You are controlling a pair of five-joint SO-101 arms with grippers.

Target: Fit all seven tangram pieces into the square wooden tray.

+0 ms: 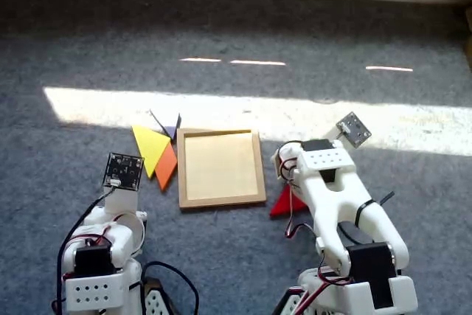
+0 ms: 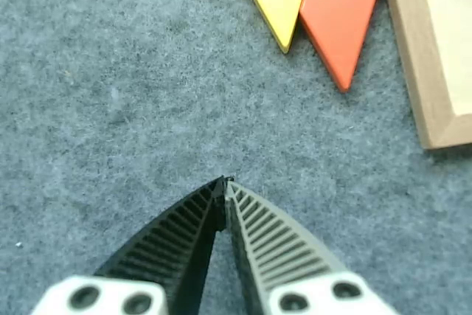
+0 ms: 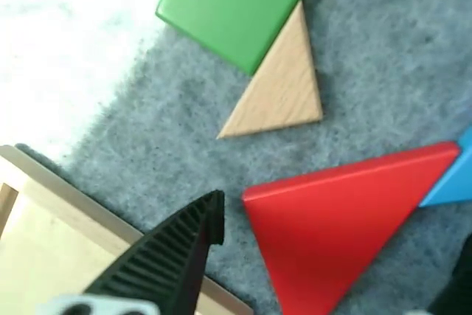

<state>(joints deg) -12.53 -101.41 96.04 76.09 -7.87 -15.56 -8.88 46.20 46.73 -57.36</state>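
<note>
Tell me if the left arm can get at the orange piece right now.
Probably yes: only bare carpet lies between the shut left hand and the orange piece; the hand must open first.

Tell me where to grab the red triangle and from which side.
Come from straight above: the red triangle lies flat on the carpet, so only its thin side edges offer a hold. Probably best to pinch across two edges near the corner facing the wooden tray, away from the tip next to the blue piece.

arm shells (image 1: 335, 189) white | servos (image 1: 369, 260) black | cables (image 1: 193, 291) black, red | left pincer (image 2: 223, 184) black, ribbed, tapered
</note>
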